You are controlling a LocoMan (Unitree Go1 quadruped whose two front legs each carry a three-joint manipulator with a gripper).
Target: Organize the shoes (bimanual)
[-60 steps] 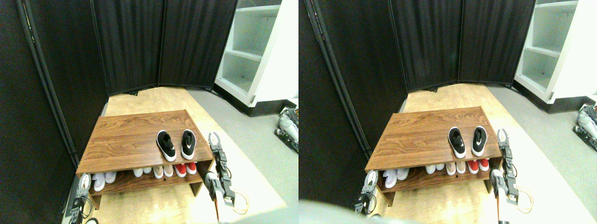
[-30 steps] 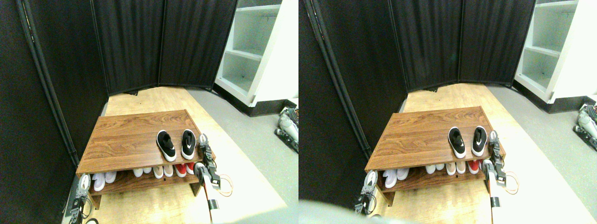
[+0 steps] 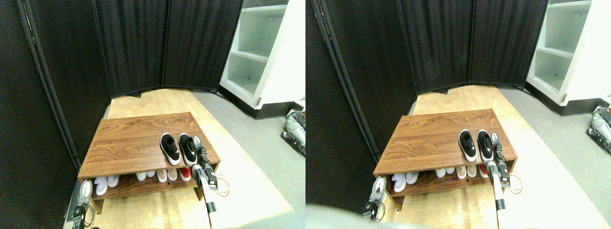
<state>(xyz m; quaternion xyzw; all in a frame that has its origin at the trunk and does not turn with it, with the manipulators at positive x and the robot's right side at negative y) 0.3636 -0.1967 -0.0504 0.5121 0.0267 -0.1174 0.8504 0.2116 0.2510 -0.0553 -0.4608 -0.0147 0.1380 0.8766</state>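
Your robot shows two arms, and each one ends in a small claw. The right gripper [image 3: 197, 141] is dark, with pale grey tips on its two thin jaws. Behind it sits a blocky black part, then a white tube with a red band and a black ring lower down. A thin orange cable makes a loop beside that arm. The left gripper [image 3: 85, 189] is pale grey and rounded on top, with dark metal bits and black wires below it.
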